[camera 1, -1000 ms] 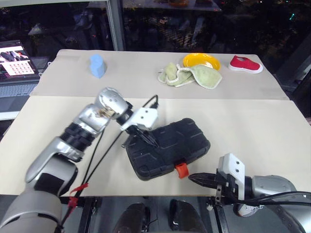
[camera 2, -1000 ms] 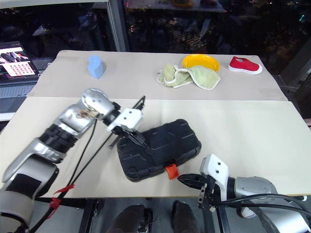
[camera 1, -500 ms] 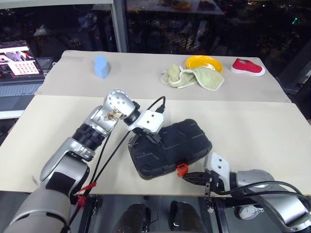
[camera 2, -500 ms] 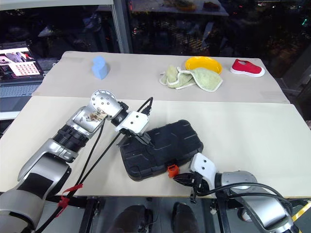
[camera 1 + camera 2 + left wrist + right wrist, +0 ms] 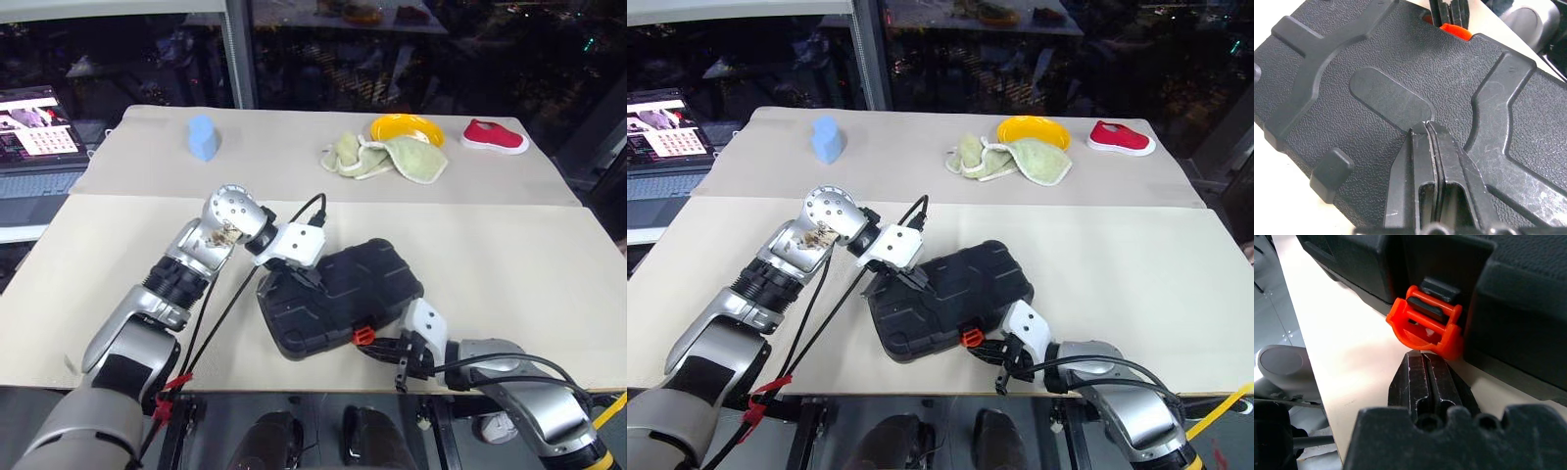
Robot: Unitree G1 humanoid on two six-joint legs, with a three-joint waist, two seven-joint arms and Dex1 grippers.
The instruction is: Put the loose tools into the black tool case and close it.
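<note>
Left gripper [image 5: 306,278] is pinched shut, angled down with its tips pressing the closed black tool case [image 5: 367,289] lid. Right gripper [image 5: 1425,363], also shut, reaches in low along the counter [image 5: 509,264], tips right at the orange latch [image 5: 1426,322].

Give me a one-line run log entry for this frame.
case: black tool case lid down | left claw: shut, tips on lid | right claw: shut, tips at orange latch | latch: hanging open, not snapped

the black tool case [image 5: 338,302] lies flat on the near part of the beige table, lid down, turned at an angle to the table edge. its ribbed lid faces up. the small orange latch [image 5: 1426,328] sits on the near long side, swung outward.
</note>
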